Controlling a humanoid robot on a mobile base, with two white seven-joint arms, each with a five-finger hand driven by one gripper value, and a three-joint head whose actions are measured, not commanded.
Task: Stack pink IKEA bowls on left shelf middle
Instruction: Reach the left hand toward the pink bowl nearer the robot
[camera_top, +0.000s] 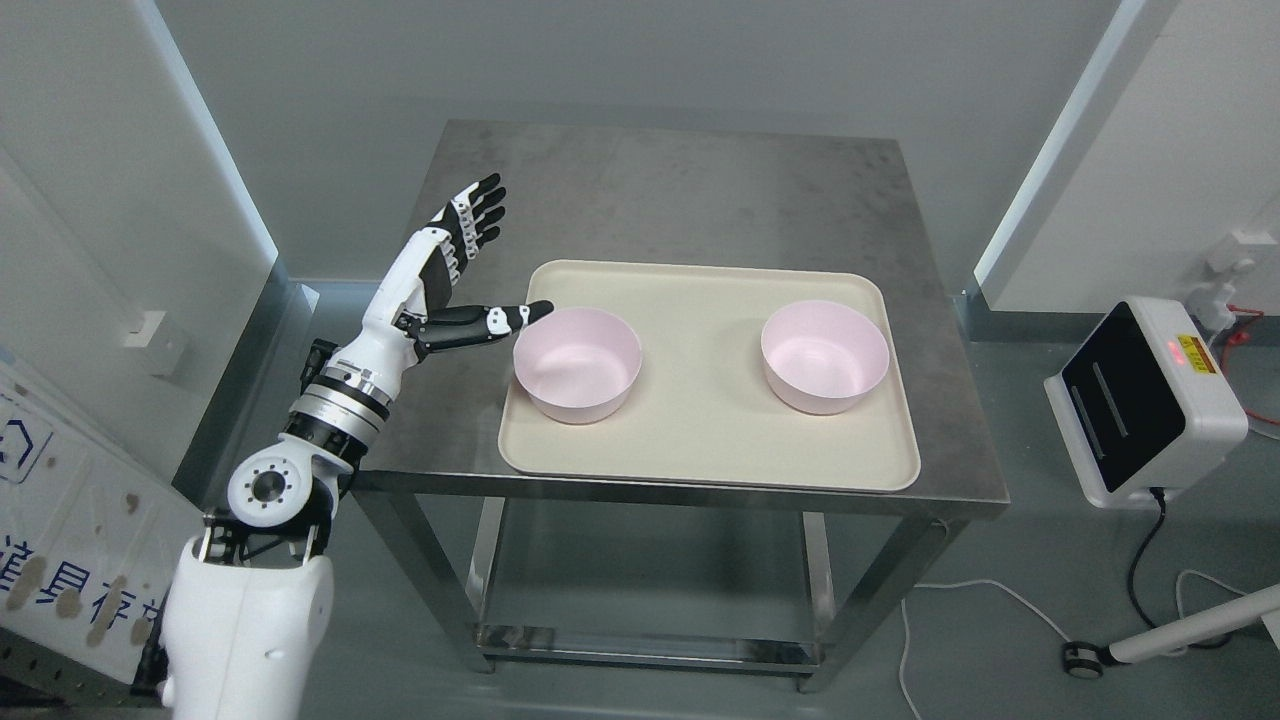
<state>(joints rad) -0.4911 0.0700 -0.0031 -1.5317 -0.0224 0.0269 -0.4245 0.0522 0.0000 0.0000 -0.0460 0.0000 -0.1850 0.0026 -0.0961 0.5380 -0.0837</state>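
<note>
Setting: a grey brushed-metal surface (700, 190) on steel legs carries a flat cream rectangular plastic tray (700, 440), set with its long side running left to right.

Task's things: two round pale pink plastic bowls stand upright and empty on the cream tray, well apart, not yet stacked. The left pink bowl (578, 363) sits near the tray's left edge; the right pink bowl (824, 356) sits toward its right edge.

Working limb: the left robot hand (462, 262), white with black fingers, comes in from the lower left and is raised beside the tray's left edge.

Hand state: fingers spread apart and holding nothing; four point up and away from the camera, while the thumb (500, 320) stretches out toward the right.

Key relation: the left pink bowl lies directly to the right of the left robot hand, and the thumb tip sits at or just beside the bowl's far-left rim; whether it touches cannot be told. The palm faces the bowl.

Nearer hand: the left one, clearly; the right arm does not show.

Bowl axis: round, so no long axis to line up with; any rim point serves.

Likely step: closing onto the left bowl's rim or wall.

Risk: a thin smooth rim may slip or tip the bowl.
</note>
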